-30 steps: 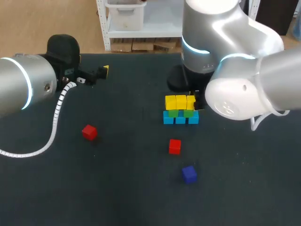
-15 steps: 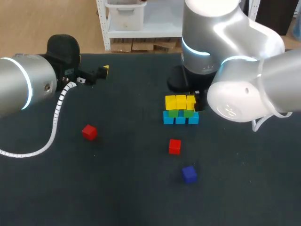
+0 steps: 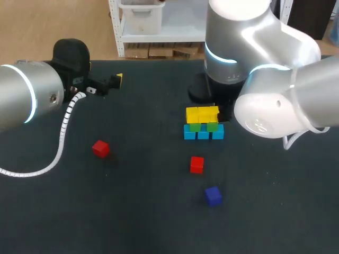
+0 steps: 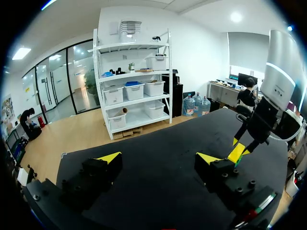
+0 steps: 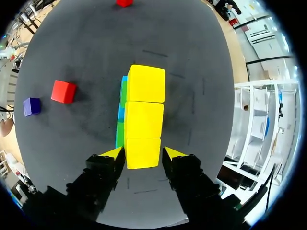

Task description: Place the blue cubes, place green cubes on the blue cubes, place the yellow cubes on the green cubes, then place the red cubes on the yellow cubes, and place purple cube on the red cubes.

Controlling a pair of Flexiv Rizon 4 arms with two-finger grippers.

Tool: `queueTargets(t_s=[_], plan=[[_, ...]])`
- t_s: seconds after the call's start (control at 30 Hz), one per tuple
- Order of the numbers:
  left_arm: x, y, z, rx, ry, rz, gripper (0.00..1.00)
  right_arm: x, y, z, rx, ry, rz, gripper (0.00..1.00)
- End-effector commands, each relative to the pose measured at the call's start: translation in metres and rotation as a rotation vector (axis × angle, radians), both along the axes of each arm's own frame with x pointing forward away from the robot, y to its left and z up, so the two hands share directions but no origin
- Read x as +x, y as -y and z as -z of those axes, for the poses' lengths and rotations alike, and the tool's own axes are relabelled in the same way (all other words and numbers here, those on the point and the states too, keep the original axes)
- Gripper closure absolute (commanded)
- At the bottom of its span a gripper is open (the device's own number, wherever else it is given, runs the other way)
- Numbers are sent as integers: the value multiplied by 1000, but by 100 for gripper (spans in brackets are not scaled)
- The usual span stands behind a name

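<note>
My right end effector (image 5: pixel 143 154) grips the end yellow cube (image 5: pixel 142 143); a crooked release could topple the stack (image 3: pixel 204 125).

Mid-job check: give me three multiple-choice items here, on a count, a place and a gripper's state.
1. How many yellow cubes top the stack? A one; B two; C three.
2. The purple cube lies: A on the yellow cubes; B loose on the table; C in the left gripper.
3. The left gripper is: A open and empty; B shut on the purple cube; C shut on a yellow cube.
C: three in a row in the right wrist view. B: alone on the table. A: tips apart, nothing between.
</note>
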State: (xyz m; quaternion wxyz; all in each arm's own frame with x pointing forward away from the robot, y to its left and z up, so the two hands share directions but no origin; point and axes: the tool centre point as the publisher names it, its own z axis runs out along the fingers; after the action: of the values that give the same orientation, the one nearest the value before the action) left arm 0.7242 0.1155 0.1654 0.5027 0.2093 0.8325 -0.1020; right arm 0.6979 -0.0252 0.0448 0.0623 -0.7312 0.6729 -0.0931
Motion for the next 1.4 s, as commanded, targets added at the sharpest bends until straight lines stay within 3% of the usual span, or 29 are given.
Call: queueTargets(t_s=[0.03, 0.07, 0.17, 0.2, 0.73, 1.2, 1.4], plan=[[-2, 1, 2, -1, 10, -9, 0, 0, 0, -1, 0, -6, -3, 48], [-2, 1, 2, -1, 10, -9, 0, 0, 0, -1, -1, -7, -3, 42], [-2, 1, 2, -1, 10, -9, 0, -1, 0, 0, 0, -7, 0, 4], [-2, 1, 2, -1, 10, -9, 0, -1, 0, 0, -1, -6, 0, 0], [-2, 1, 2, -1, 10, -9, 0, -3, 36, -26, 50, -24, 92, 0], [-2, 1, 2, -1, 10, -9, 0, -18, 80, -50, 266, -56, 280, 0], [-2, 1, 2, -1, 10, -9, 0, -38, 90, -62, 334, -63, 309, 0]])
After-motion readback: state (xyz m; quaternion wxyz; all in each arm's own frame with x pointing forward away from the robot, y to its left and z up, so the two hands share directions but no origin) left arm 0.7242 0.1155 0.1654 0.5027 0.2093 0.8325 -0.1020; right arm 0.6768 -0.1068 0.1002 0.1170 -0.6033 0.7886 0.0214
